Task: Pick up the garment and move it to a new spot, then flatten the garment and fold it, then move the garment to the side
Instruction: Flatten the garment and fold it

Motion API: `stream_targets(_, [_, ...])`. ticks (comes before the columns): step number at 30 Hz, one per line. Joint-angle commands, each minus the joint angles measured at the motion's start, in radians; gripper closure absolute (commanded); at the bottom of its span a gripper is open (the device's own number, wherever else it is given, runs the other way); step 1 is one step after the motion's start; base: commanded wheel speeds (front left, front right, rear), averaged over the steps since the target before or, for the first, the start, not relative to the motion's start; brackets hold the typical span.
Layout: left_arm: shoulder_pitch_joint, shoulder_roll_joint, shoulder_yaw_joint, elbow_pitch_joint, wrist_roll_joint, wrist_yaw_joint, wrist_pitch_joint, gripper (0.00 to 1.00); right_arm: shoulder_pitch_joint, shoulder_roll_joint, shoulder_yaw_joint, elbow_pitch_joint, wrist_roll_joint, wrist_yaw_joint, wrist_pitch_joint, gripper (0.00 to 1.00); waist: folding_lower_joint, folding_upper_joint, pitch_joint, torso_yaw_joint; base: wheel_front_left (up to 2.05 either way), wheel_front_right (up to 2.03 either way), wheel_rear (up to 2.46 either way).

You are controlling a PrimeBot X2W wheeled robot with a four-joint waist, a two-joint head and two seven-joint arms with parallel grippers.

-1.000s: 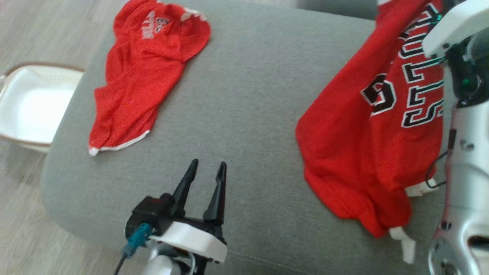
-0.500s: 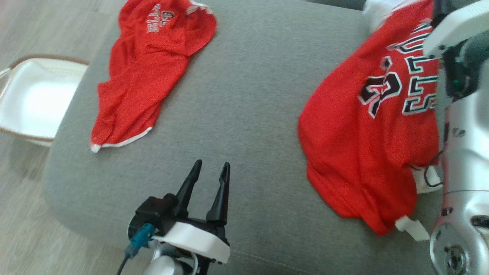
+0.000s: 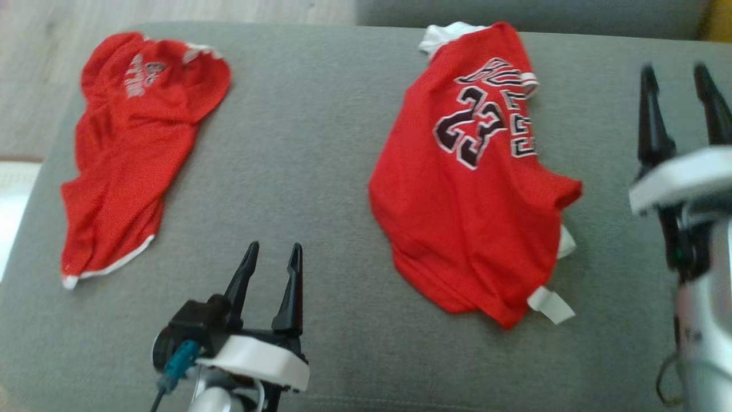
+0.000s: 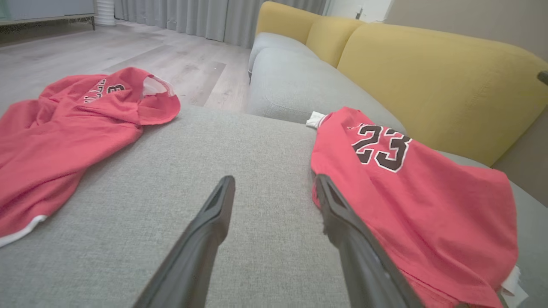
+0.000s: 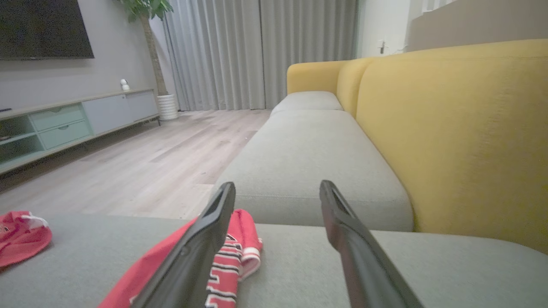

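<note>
While both claws hang free over the grey seat cushion [image 3: 309, 143], you've got the number 23 jersey [image 3: 474, 200] lying rumpled on it between them. It's number side up, with the lower edge bunched and white trim poking out. That's no flat garment, so by my reading flattening is the step ahead of you. Your left claw [image 3: 273, 247] sits low at the near edge, fingers apart, gripping nothing. From its wrist view the jersey's edge lies just beside one finger, so it looks well placed to take that side. Your right claw [image 3: 673, 71] is out on the jersey's right, fingers also spread and empty, with bare cushion between it and the cloth. Its own camera catches a white-trimmed corner of the jersey low beneath one finger. A second red jersey [image 3: 126, 160] lies well apart on the cushion's left, likely parked out of the way, so keep clear of it. Containers now: a white sliver [image 3: 11, 212] at the cushion's left edge shows too little to say what it is or holds. Off in the room, a white pot [image 5: 167, 107] holds a tall plant, and the low cabinet [image 5: 64, 124] has its drawer fronts closed.
</note>
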Motion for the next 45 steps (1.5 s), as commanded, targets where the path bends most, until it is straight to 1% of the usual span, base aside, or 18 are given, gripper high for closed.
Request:
stream_targets(1, [-0.011, -0.003, 0.039, -0.031, 0.009, -0.004, -0.012, 0.00, 0.001, -0.006, 0.014, -0.049, 0.002, -0.001, -0.011, 0.00, 0.0000, 0.0000, -0.013, -0.028, 0.00, 0.00, 0.00])
stream_targets(6, [-0.003, -0.003, 0.057, -0.031, 0.022, -0.015, -0.012, 0.00, 0.156, -0.012, -0.003, -0.114, 0.000, -0.001, -0.012, 0.00, 0.0000, 0.0000, -0.011, -0.068, 0.00, 0.00, 0.00])
stream_targets(11, [-0.008, -0.003, 0.061, -0.029, 0.026, -0.022, -0.012, 0.00, 0.247, -0.024, 0.086, -0.116, 0.042, -0.001, 0.069, 0.00, 0.0000, 0.0000, 0.001, -0.084, 0.00, 0.00, 0.00])
stream_targets(17, [-0.032, -0.003, 0.042, -0.029, 0.023, -0.021, -0.012, 0.00, 0.251, -0.050, 0.208, -0.096, 0.104, -0.001, 0.222, 0.00, 0.0000, 0.0000, 0.026, -0.071, 0.00, 0.00, 0.00])
stream_targets(20, [-0.045, -0.003, 0.028, -0.030, 0.014, -0.018, -0.012, 0.00, 0.242, -0.058, 0.230, -0.073, 0.104, -0.001, 0.278, 0.00, 0.0000, 0.0000, 0.036, -0.054, 0.00, 0.00, 0.00])
stream_targets(25, [-0.049, -0.003, 0.021, -0.032, 0.005, -0.010, -0.012, 0.00, 0.220, -0.050, 0.242, -0.021, 0.095, -0.001, 0.349, 0.00, 0.0000, 0.0000, 0.045, -0.037, 0.00, 0.00, 0.00])
stream_targets(26, [-0.048, -0.003, 0.021, -0.032, 0.004, -0.009, -0.012, 0.00, 0.216, -0.049, 0.246, -0.009, 0.093, -0.001, 0.371, 0.27, 0.0000, 0.0000, 0.046, -0.034, 0.00, 0.00, 0.00])
stream_targets(27, [-0.048, -0.003, 0.021, -0.032, 0.003, -0.008, -0.012, 0.00, 0.213, -0.049, 0.247, 0.002, 0.089, -0.001, 0.392, 0.75, 0.0000, 0.0000, 0.045, -0.032, 0.00, 0.00, 0.00])
stream_targets(28, [-0.047, -0.003, 0.020, -0.032, 0.002, -0.006, -0.012, 0.00, 0.210, -0.047, 0.245, 0.008, 0.091, -0.001, 0.404, 1.00, 0.0000, 0.0000, 0.045, -0.030, 0.00, 0.00, 0.00])
stream_targets(30, [-0.046, -0.003, 0.021, -0.034, 0.000, -0.002, -0.012, 0.00, 0.204, -0.043, 0.227, 0.005, 0.096, -0.001, 0.415, 1.00, 0.0000, 0.0000, 0.044, -0.030, 0.00, 0.00, 0.00])
stream_targets(32, [-0.044, -0.003, 0.024, -0.036, -0.001, 0.001, -0.012, 0.00, 0.196, -0.041, 0.180, -0.013, 0.096, -0.001, 0.405, 1.00, 0.0000, 0.0000, 0.042, -0.033, 0.00, 0.00, 0.00])
stream_targets(33, [-0.044, -0.003, 0.024, -0.036, -0.001, 0.001, -0.012, 0.00, 0.196, -0.041, 0.180, -0.013, 0.096, -0.001, 0.405, 1.00, 0.0000, 0.0000, 0.042, -0.033, 0.00, 0.00, 0.00])
stream_targets(35, [-0.042, -0.003, 0.028, -0.037, -0.002, 0.003, -0.012, 0.00, 0.191, -0.045, 0.132, -0.040, 0.094, -0.001, 0.400, 1.00, 0.0000, 0.0000, 0.036, -0.041, 0.00, 0.00, 0.00])
stream_targets(40, [-0.036, -0.003, 0.032, -0.037, -0.002, 0.001, -0.012, 0.00, 0.203, -0.098, 0.010, -0.119, 0.085, -0.001, 0.429, 1.00, 0.0000, 0.0000, 0.027, -0.058, 0.00, 0.00, 0.00])
stream_targets(45, [-0.036, -0.003, 0.029, -0.035, -0.002, -0.005, -0.012, 0.00, 0.243, -0.159, -0.104, -0.150, 0.050, -0.001, 0.504, 1.00, 0.0000, 0.0000, 0.026, -0.064, 0.00, 0.00, 0.00])
